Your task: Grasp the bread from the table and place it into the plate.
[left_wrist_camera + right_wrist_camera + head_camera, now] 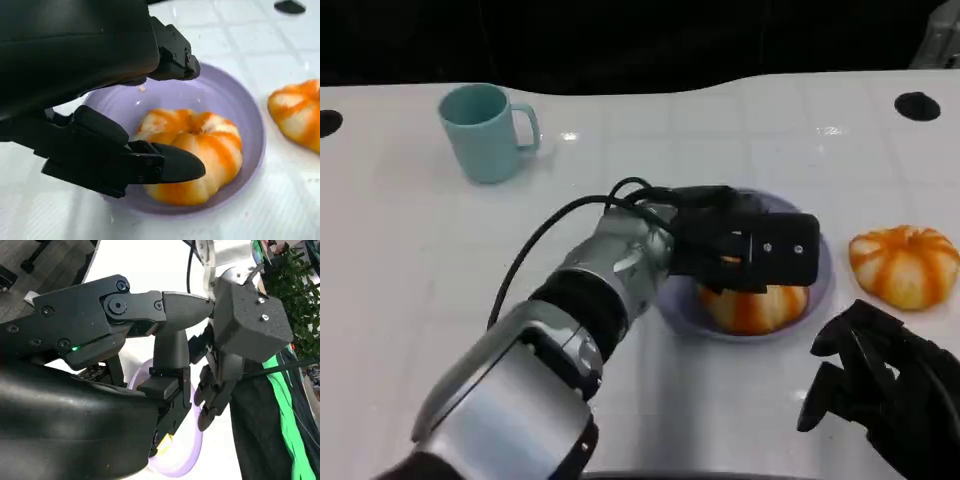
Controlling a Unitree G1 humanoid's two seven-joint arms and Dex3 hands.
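This looks like a lab or office set up for robot trials. A plain white table (420, 260) with black cable holes stands against a dark backdrop, and the right wrist view shows an office chair base (37, 255) on grey floor across the table from greenery (300, 285).

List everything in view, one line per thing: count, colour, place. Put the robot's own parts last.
Bread: two, orange with pale stripes; one in the plate under the left robot hand, the other on the table to the plate's right.
Plate: one, lilac, middle of the table.
Mug: one, pale teal, upright, far left of the table, handle to the right.
Table: one, white, with a dark round hole near each far corner.
Left robot hand: one, black, on a silver forearm, over the plate, fingers apart above the bread.
Right robot hand: one, black, near right, holding nothing, fingers curled.
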